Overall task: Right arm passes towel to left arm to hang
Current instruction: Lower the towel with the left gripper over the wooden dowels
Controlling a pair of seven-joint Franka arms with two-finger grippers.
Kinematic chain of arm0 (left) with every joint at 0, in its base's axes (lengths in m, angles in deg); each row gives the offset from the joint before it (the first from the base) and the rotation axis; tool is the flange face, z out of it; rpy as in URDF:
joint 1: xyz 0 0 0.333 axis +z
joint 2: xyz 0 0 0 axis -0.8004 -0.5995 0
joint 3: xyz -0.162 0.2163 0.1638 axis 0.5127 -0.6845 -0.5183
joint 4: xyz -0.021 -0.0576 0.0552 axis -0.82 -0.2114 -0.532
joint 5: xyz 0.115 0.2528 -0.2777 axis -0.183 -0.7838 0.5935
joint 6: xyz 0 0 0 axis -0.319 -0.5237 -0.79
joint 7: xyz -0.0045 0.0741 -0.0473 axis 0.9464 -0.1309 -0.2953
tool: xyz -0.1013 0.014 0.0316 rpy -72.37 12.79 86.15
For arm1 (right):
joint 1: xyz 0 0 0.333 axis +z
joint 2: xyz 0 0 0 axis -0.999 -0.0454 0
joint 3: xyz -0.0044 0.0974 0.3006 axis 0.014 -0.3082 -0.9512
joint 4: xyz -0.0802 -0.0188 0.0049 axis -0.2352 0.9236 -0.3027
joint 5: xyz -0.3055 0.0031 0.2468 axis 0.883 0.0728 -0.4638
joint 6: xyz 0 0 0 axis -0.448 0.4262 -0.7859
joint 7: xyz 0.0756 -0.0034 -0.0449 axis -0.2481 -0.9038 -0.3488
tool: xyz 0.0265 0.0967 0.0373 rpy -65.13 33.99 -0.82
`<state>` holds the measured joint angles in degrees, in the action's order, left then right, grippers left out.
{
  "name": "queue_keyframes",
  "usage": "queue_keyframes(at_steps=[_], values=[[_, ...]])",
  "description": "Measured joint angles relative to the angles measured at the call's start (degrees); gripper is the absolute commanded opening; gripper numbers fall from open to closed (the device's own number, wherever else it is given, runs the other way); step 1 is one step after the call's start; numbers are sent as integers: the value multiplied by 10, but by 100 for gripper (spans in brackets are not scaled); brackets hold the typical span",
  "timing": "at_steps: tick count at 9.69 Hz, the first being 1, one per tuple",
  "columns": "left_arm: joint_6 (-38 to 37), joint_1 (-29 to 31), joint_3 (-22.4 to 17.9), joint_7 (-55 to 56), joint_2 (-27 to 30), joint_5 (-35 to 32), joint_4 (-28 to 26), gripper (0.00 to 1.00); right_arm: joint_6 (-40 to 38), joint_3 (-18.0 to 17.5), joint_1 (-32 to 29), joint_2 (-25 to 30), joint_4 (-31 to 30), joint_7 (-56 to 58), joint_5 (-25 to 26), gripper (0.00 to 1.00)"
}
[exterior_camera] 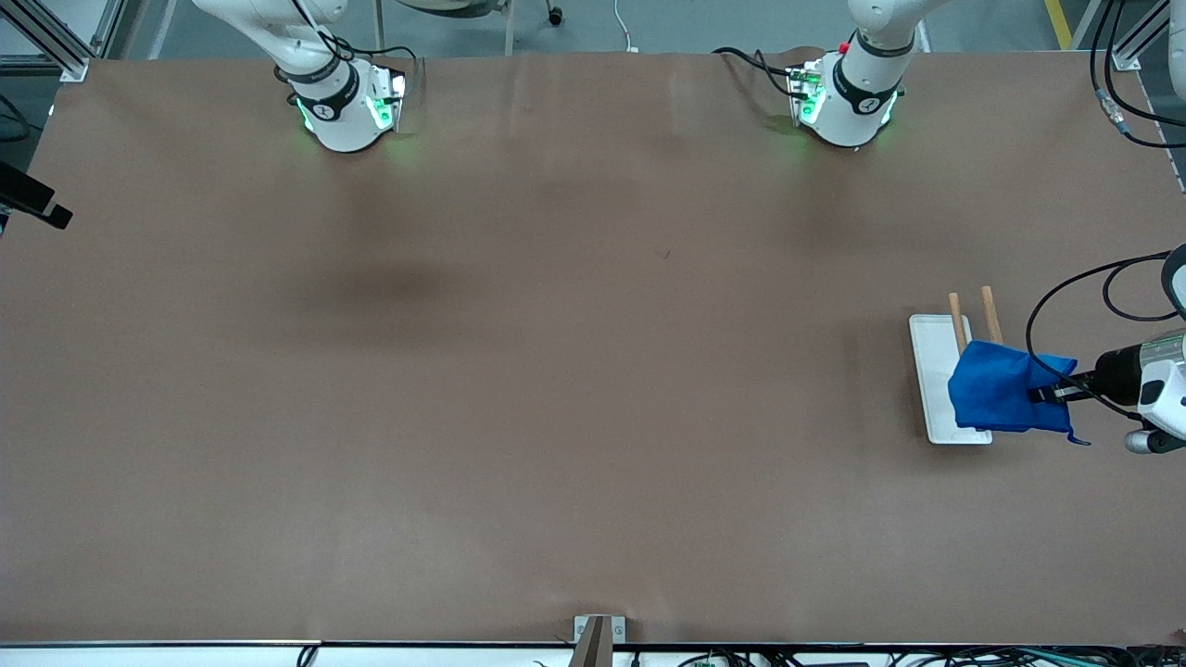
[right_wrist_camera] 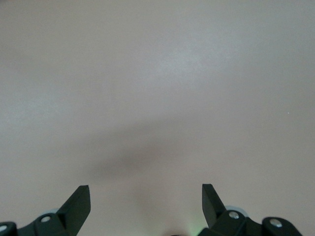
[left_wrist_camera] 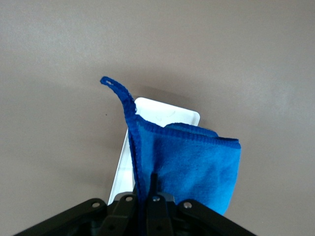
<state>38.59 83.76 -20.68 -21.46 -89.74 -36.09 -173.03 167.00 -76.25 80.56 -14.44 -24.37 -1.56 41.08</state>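
One towel, bright blue, folded over itself, held up over the rack: a white flat base with two wooden posts rising from it, set toward the left arm's end of the table.

Left gripper: over the rack's edge, fingers closed tight on one edge of the towel; the rest of the cloth hangs free below them, a hanging loop sticking out from one corner. From the left wrist view the cloth drapes over the white base; whether it already touches the posts cannot be told.

Right gripper: over bare table, well apart from the rack, fingers spread wide, holding nothing. Right arm waits.

Step in hand, by judgement: the pass looks done, and the hanging is under way. The next move likely calls for carrying the towel across the two posts so it drapes on both sides, then parting the fingers without dragging the cloth back off.

Surface: plain brown matte covering, smooth, faintly shadowed. Room: grey floor, cables and metal framing showing past the table's edges.
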Motion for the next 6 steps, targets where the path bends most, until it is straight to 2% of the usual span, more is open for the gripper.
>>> queue_keyframes(at_steps=[1,2,4,6], values=[[0,0,0,0,-1,0,-2,10,0,0,0,0,0,0,0,100],[0,1,0,0,-2,0,-3,24,0,0,0,0,0,0,0,100],[0,2,-1,-3,-2,0,-3,100,0,0,0,0,0,0,0,100],[0,2,-1,-16,-1,0,0,100,0,0,0,0,0,0,0,100]])
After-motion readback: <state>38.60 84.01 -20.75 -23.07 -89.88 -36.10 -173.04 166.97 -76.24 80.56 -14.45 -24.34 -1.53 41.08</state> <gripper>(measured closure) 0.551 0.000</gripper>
